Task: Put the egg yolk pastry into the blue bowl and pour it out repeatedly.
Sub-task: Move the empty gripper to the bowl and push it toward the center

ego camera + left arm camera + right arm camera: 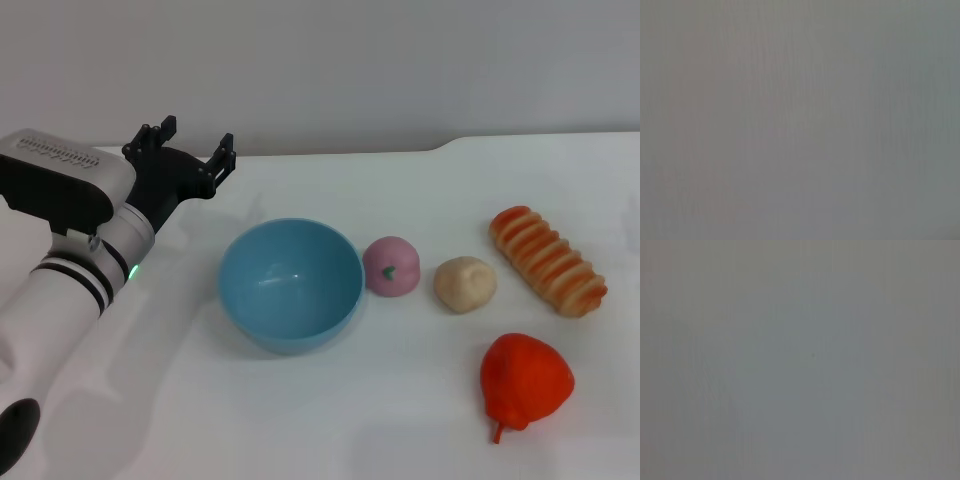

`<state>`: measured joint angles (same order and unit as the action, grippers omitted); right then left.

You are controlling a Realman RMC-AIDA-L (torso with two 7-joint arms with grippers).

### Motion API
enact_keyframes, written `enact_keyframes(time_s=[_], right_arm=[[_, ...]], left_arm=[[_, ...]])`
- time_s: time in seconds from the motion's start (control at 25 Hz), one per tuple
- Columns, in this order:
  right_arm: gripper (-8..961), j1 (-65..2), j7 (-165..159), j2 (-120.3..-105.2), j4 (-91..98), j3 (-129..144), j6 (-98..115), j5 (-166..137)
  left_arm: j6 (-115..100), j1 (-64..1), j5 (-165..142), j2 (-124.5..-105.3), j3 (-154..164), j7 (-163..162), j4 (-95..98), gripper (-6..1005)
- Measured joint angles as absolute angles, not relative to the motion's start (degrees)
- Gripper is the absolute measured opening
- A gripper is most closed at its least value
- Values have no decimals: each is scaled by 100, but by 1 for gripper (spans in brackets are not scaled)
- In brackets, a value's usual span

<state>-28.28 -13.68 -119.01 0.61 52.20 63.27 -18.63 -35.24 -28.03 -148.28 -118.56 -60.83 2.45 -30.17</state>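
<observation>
On the white tabletop (300, 420) stand five things in all: one blue bowl (290, 284), one pink bun (391, 266), one egg yolk pastry (465, 283), one long orange-striped bread (546, 259) and one red fruit-shaped piece (524, 381). The blue bowl sits upright near the middle, its hollow holding nothing. Just beside it, on the robot's right, lies the pink bun with a small green mark on its dome, very near the bowl's rim. The egg yolk pastry rests on the tabletop beyond the bun, a small gap between the two, so it is outside the bowl. The striped bread lies slantwise farther right, near the pastry but apart from it. The red piece lies nearer the robot than the pastry, its short stem pointing toward the robot.

One arm shows: the left claw (192, 145) hangs above the tabletop's far left part, well apart from the bowl, its two fingers spread and gripping nothing. Both wrist views show only a plain grey surface.
</observation>
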Motion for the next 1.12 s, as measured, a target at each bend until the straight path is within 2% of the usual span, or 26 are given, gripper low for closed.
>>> enact_keyframes(time_s=[0.44,0.76,1.0,1.12], right_arm=[[528,-2821,-1371,-11909,52,5218,6328,-1863],[527,-2812,-1371,-11909,49,5212,6329,-1864],[528,-2795,-1371,-11914,36,5211,6328,-1863],[528,-2795,-1371,-11915,35,5212,6328,-1860]], left_arm=[[-3524,-2796,-14828,-11856,-6085,246,-3025,731],[-3127,-2452,-14829,-11799,-6330,234,-3854,728],[112,-2246,-15347,-11526,-7319,351,-5731,727],[1502,-2236,-15574,-11479,-7773,711,-6464,727]])
